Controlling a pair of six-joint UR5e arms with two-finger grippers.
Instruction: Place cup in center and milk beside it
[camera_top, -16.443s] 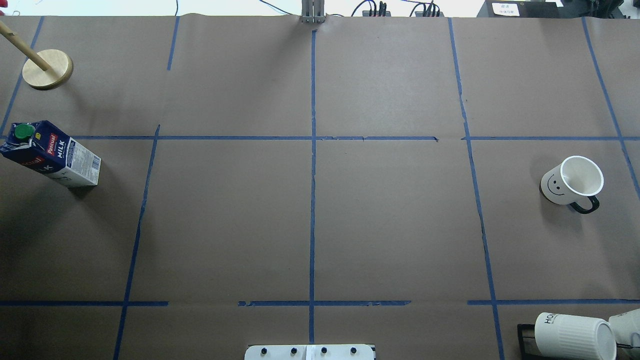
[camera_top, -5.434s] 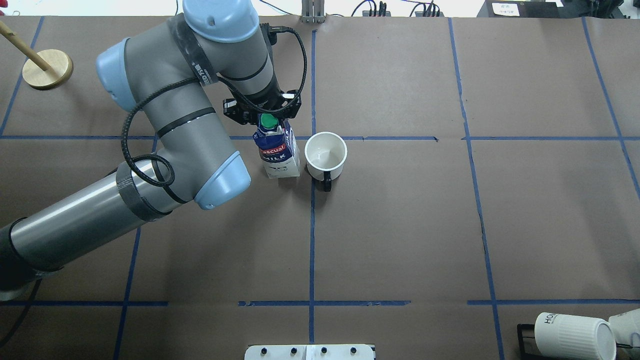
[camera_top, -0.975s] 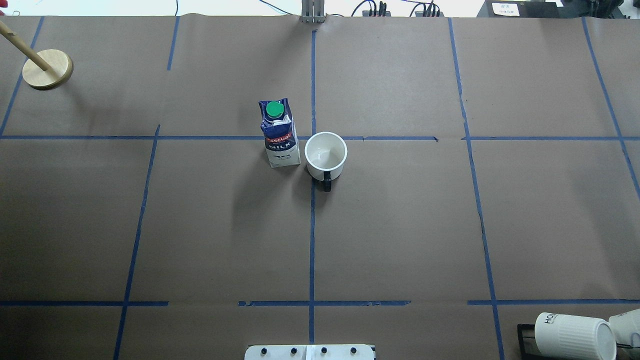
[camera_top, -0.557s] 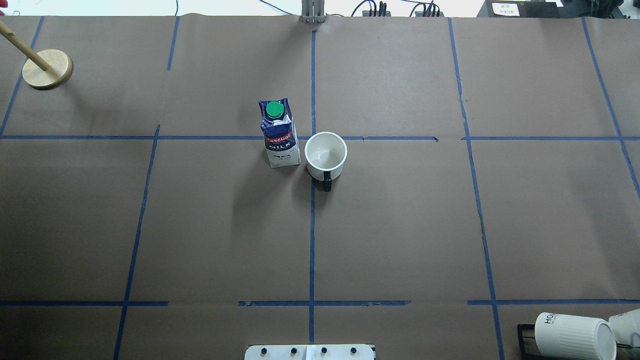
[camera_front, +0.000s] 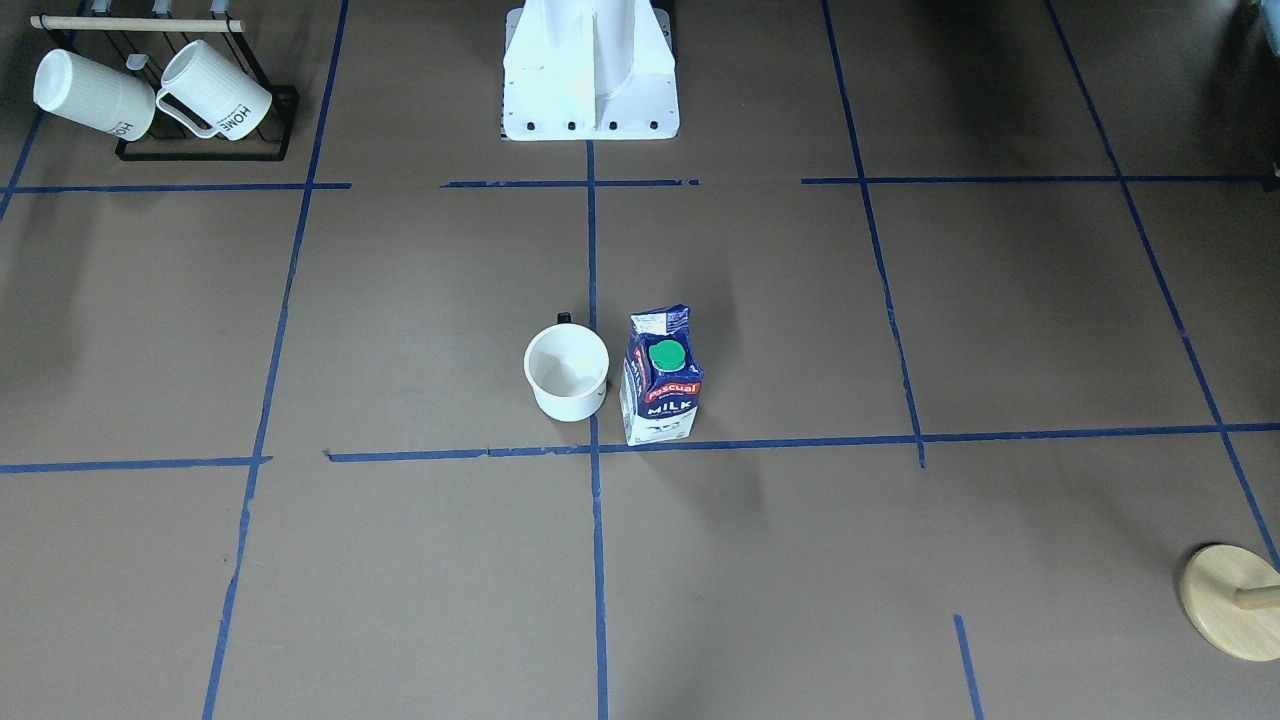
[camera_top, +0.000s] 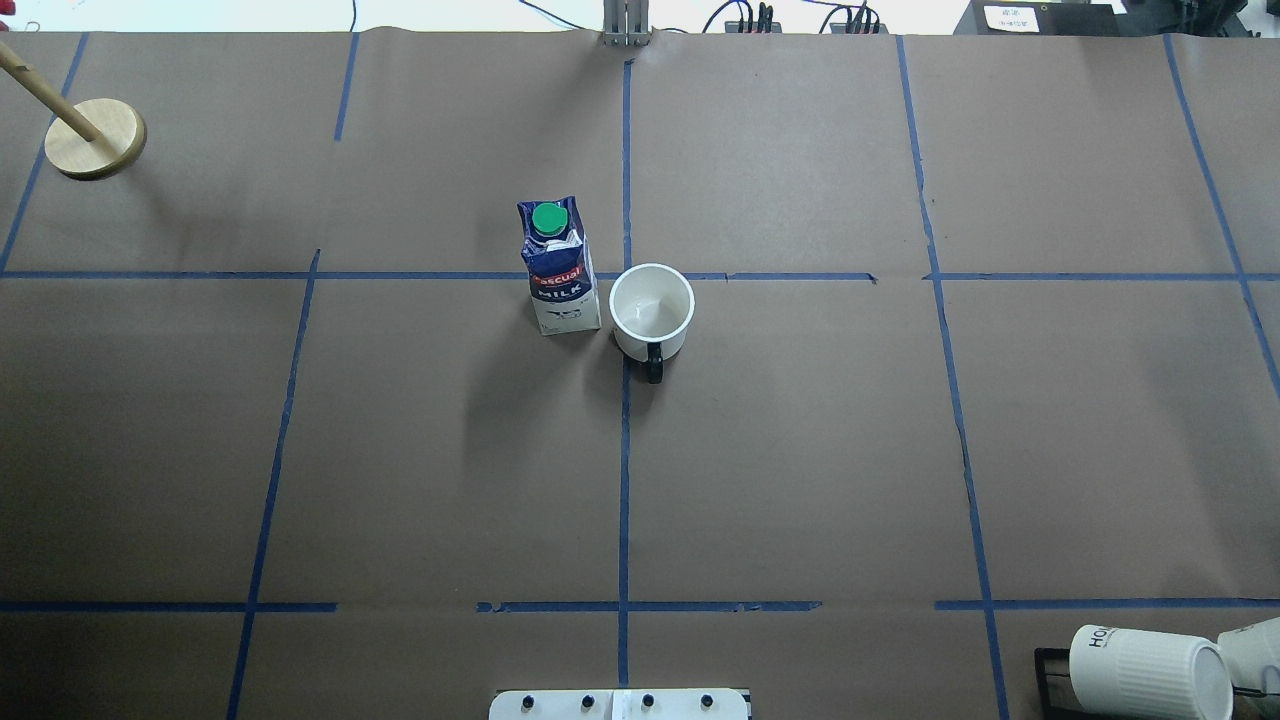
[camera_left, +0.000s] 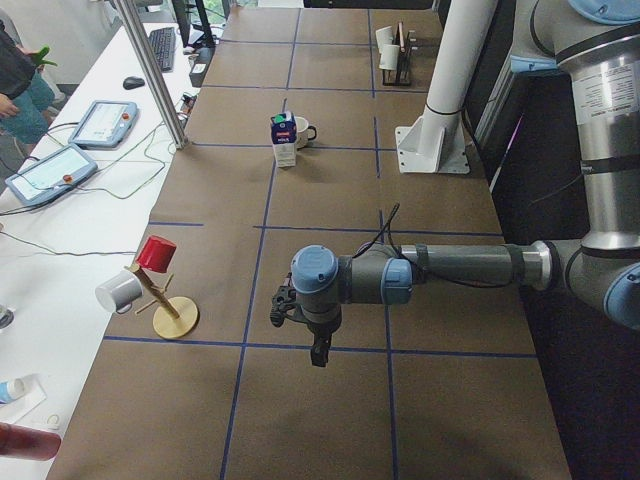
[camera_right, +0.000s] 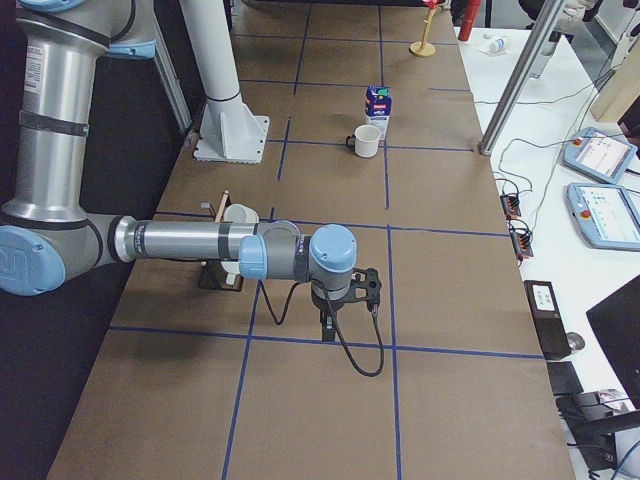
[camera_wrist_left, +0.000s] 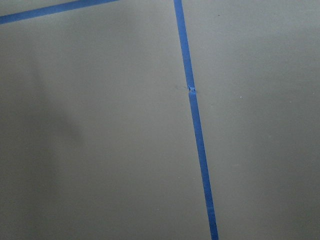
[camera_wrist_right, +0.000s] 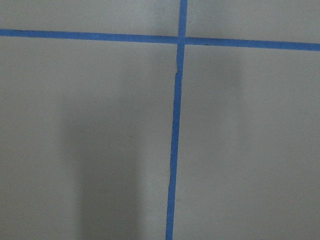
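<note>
Two things, front-facing view: cup and milk stand upright just beside each other on the counter. The cup sits astride the lengthwise line of blue tape, just on my side of the center. The milk is on my left of it, with a narrow gap between them.
Overhead view: the cup's dark handle points back toward my base. The carton's long axis is vertical, green cap up. Neither arm shows here.
Left side view: my left pincer hangs fingers down over bare counter, well apart from both things, which lie far along the counter toward my right. From this view I cannot tell whether it is spread or pressed together.
Right side view: my right pincer hangs fingers down too, with the pair well away toward my left. I cannot tell its state either.
Left wrist view: only brown counter and blue tape — no fingers, no carton.
Right wrist view: a tape crossing below, nothing of the task.
Bearing: the milk lies on my left arm's side and the cup on my right arm's. Both arms look about equally far off.
Judgement: both placements look done, so I would say no further reach is needed.
</note>
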